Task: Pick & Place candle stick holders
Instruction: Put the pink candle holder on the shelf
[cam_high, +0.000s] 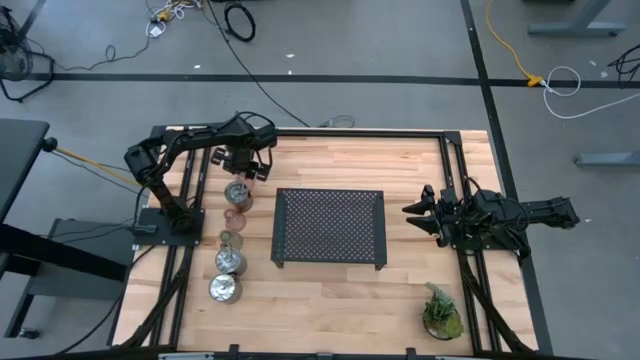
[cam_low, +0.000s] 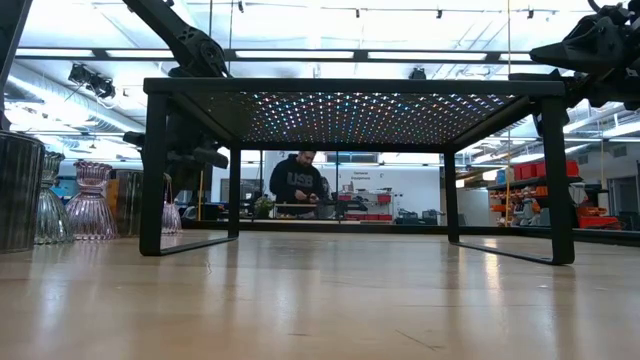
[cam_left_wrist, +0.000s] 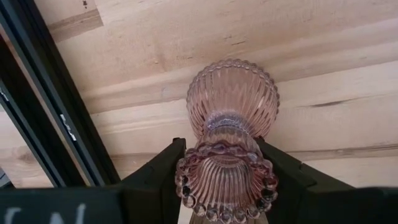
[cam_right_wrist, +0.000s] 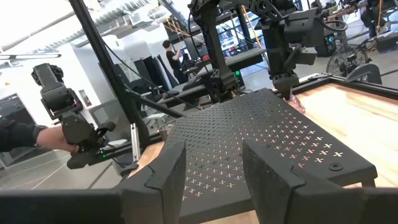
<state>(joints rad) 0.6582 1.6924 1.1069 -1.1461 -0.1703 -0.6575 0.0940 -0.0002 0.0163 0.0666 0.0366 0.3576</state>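
My left gripper is at the table's far left, shut on a pink ribbed glass holder. In the high view the gripper hides part of that holder. Nearer the front, a column of holders stands on the table: a silver one, a reddish glass one, a greenish glass one and two more silver ones. My right gripper is open and empty, right of the black perforated tray, and points toward it. My left gripper pinches the pink holder's upper beaded rim between its two fingers, one on each side. The fingers come from above, pointing down. The holder is upright, its wider foot below; I cannot tell whether the foot rests on the wood.
The tray stands on legs mid-table, with open room beneath it. A small green potted plant stands at the front right. Black frame rails run along the table's sides. A person shows in the room behind.
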